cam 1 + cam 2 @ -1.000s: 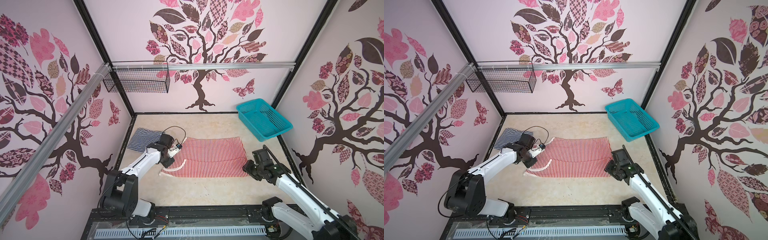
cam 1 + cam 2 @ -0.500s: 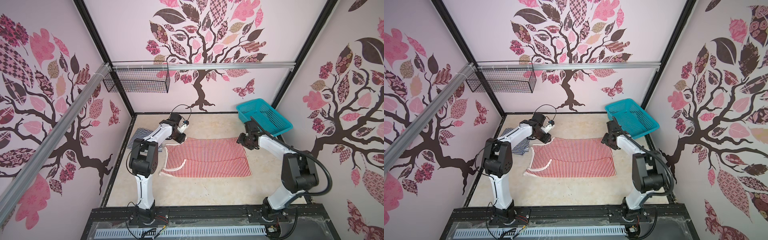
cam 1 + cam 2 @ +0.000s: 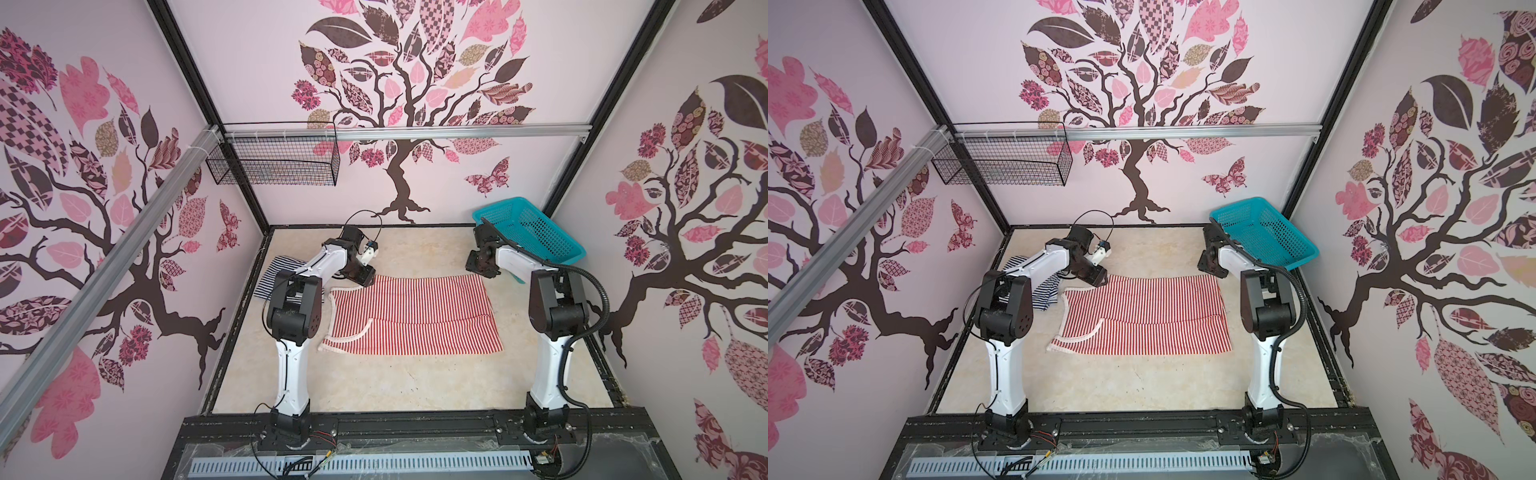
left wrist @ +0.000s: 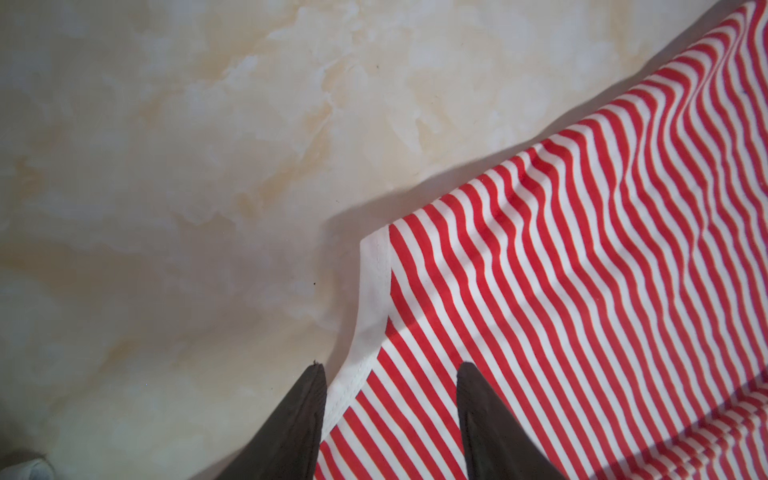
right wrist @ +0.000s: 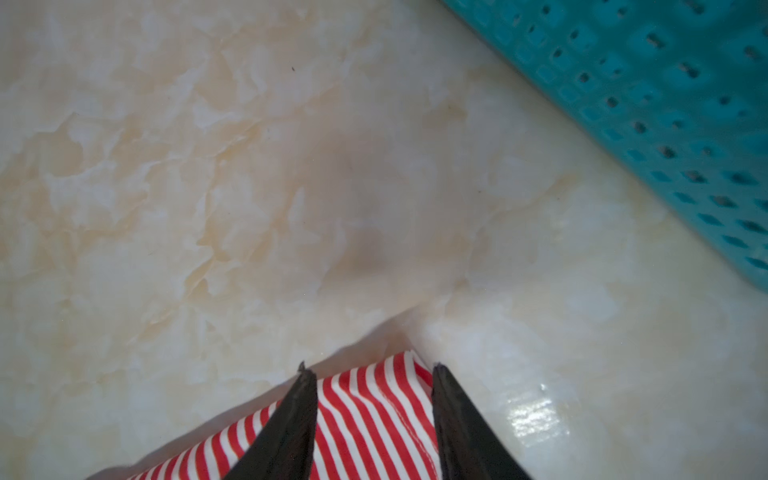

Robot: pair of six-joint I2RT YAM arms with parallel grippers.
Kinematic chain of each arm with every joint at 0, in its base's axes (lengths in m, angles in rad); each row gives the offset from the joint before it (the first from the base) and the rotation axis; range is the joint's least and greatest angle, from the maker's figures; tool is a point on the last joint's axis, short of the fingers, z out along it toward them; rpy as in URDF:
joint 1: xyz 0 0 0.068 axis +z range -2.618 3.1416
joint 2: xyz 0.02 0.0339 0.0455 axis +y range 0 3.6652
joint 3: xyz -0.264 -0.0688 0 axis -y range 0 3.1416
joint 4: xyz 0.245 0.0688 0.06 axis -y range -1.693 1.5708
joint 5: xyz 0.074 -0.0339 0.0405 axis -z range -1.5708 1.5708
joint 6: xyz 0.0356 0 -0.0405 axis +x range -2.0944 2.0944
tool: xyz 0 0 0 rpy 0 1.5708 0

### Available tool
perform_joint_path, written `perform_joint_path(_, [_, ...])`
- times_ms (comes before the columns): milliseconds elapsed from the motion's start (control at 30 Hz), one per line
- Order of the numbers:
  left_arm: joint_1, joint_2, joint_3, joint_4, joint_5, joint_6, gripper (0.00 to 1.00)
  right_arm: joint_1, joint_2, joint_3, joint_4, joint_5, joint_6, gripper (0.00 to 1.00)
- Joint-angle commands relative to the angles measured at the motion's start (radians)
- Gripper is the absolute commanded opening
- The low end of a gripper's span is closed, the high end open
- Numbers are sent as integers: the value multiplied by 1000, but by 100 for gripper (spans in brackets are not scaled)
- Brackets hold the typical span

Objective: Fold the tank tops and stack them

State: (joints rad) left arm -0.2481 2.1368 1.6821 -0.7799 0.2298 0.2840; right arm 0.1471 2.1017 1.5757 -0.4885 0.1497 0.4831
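The red-and-white tank top [image 3: 415, 316] [image 3: 1142, 316] lies flat mid-table, doubled over with a fold line across it. My left gripper [image 3: 365, 280] [image 3: 1098, 281] hangs over its far left corner. In the left wrist view this gripper [image 4: 390, 368] is open, its fingers astride the top's [image 4: 582, 291] pale edging. My right gripper [image 3: 478, 266] [image 3: 1210, 268] is at the far right corner. In the right wrist view it [image 5: 370, 370] is open above that corner of the top [image 5: 365, 415]. The navy-and-white tank top [image 3: 276, 276] [image 3: 1042, 291] lies at the left, partly behind my left arm.
A teal mesh basket [image 3: 536, 232] [image 3: 1266, 232] [image 5: 665, 104] stands at the back right, close to my right gripper. A black wire basket [image 3: 274, 164] [image 3: 1005, 164] hangs on the back rail. Bare marble table [image 3: 415, 382] shows in front of the red top.
Both grippers have moved from the left and right sides of the red-and-white top to its far corners. In the last half second the left one has hardly shifted, but the right one has moved back and a little to the left. The top lies as before.
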Motion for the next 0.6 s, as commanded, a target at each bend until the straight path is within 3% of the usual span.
perform_joint_path(0, [7, 24, 43, 1, 39, -19, 55, -7, 45, 46, -67, 55, -35, 48])
perform_joint_path(300, [6, 59, 94, -12, 78, -39, 55, -15, 84, 50, -64, 26, -54, 44])
perform_joint_path(567, [6, 102, 156, -42, 104, -44, 55, -15, 75, 69, -68, -9, -60, 19])
